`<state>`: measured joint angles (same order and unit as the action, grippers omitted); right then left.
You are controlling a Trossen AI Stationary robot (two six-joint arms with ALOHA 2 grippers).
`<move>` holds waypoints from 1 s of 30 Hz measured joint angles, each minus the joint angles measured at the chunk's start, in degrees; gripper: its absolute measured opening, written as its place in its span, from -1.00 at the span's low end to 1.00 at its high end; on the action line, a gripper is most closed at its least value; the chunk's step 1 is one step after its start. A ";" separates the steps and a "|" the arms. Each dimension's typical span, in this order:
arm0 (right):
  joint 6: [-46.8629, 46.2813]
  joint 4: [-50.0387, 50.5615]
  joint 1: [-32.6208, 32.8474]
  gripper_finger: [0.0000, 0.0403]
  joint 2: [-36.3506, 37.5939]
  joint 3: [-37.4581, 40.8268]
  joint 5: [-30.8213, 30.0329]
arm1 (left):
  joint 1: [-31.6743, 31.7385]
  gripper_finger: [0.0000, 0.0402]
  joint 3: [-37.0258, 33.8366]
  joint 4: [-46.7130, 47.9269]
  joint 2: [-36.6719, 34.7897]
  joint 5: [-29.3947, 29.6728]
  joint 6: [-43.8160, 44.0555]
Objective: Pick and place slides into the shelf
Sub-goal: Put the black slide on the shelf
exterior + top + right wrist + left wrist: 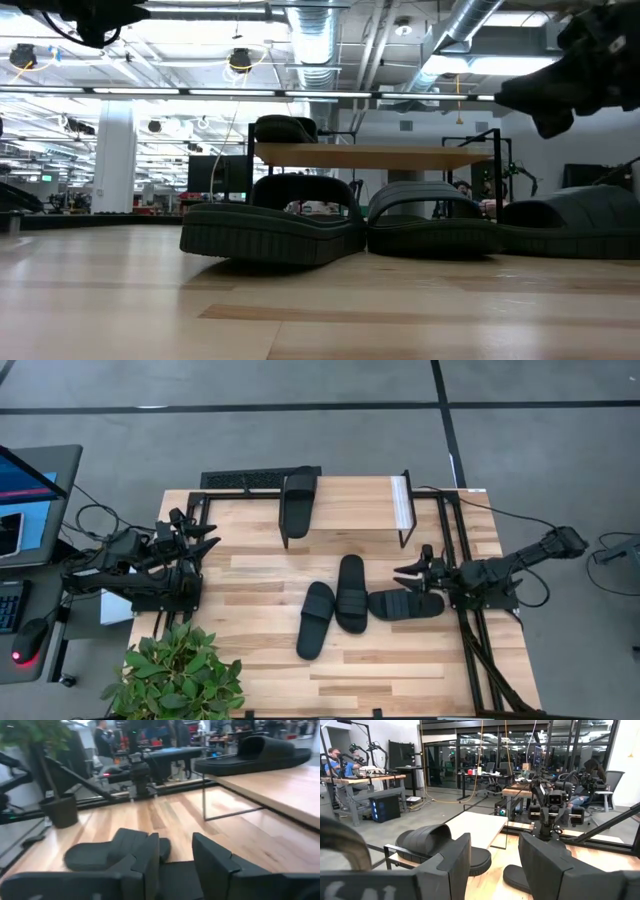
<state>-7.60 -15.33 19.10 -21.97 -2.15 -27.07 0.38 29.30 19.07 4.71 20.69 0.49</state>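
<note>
One slide (297, 500) lies on the shelf (350, 503) near its left end, at the far edge of the worktop (270, 570), its heel overhanging the shelf's front edge. Three slides lie mid-worktop: one angled (315, 619), one (351, 592) touching it, and one (405, 603) crosswise toward the right edge. The right gripper (409, 575) hovers well above that crosswise slide, jaws released. The left gripper (207, 537) waits near the left edge, jaws released and empty. A potted plant (175, 673) stands at the near-left corner.
</note>
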 joint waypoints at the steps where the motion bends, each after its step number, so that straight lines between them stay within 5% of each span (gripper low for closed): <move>1: -0.01 -0.09 -0.69 -0.41 -1.19 -0.69 0.00 | 0.00 -0.24 0.00 0.00 0.00 0.00 0.00; 5: -0.04 0.40 -3.03 -0.39 -6.80 -3.30 2.03 | 0.00 -0.24 0.00 0.00 0.00 0.02 0.00; 15: 0.22 8.89 -8.13 -0.40 -25.50 -13.37 18.11 | 0.00 -0.24 0.01 1.33 0.00 0.02 0.27; 30: 3.14 21.02 -13.53 -0.39 -48.23 -28.53 27.28 | 0.00 -0.24 0.02 1.48 0.00 0.02 0.37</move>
<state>-4.45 5.68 5.57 -70.20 -30.68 0.21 0.38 29.32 20.55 4.71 20.71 0.86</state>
